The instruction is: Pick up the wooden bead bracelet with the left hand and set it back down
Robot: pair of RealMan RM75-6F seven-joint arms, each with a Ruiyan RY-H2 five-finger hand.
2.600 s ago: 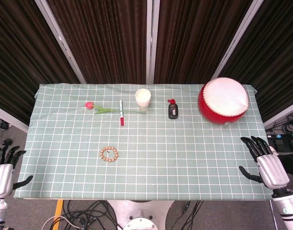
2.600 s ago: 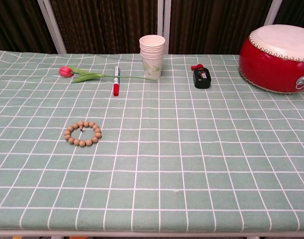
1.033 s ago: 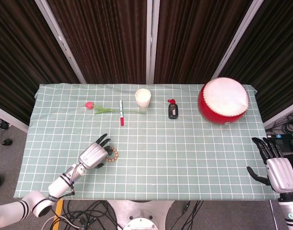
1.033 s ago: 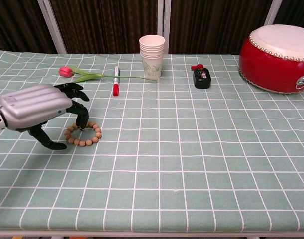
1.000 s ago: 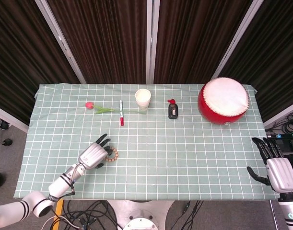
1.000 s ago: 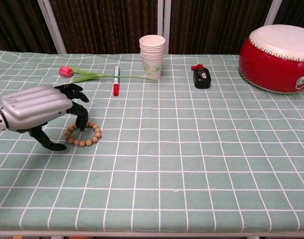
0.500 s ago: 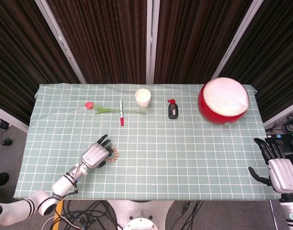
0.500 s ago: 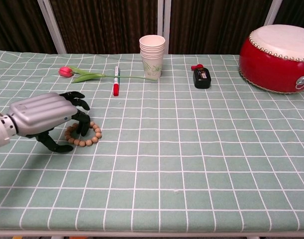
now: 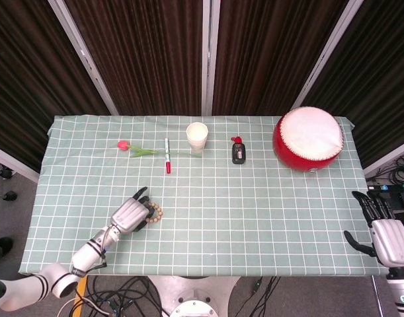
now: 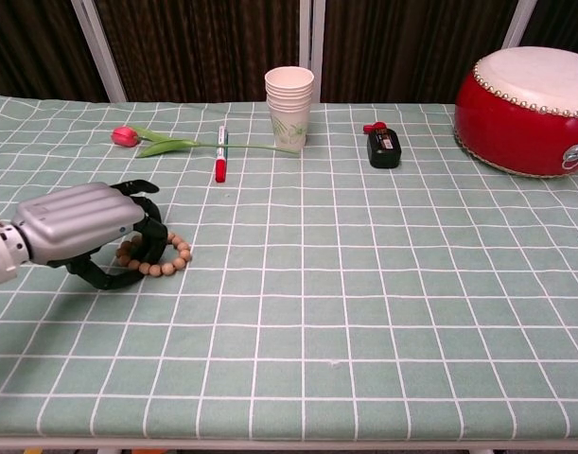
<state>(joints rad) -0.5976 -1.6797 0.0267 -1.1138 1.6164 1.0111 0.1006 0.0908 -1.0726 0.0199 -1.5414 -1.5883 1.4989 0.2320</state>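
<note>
The wooden bead bracelet (image 10: 175, 257) lies on the green checked cloth at the front left, seen also in the head view as a bracelet (image 9: 155, 212) half covered by the hand. My left hand (image 10: 80, 227) sits over its left side, dark fingers curled down into the ring and thumb hooked beneath, pinching the beads. The same left hand (image 9: 129, 216) reaches in from the table's near edge. My right hand (image 9: 389, 239) hangs off the table's right front corner, fingers apart, holding nothing.
Along the back stand a pink tulip (image 10: 161, 144), a red-capped marker (image 10: 220, 154), a stack of paper cups (image 10: 289, 106), a small black bottle (image 10: 384, 148) and a red drum (image 10: 530, 104) at the far right.
My left hand came in from the left edge, dropped onto the bracelet, and its fingers have curled tighter around the beads. The right hand has drifted slightly back.
</note>
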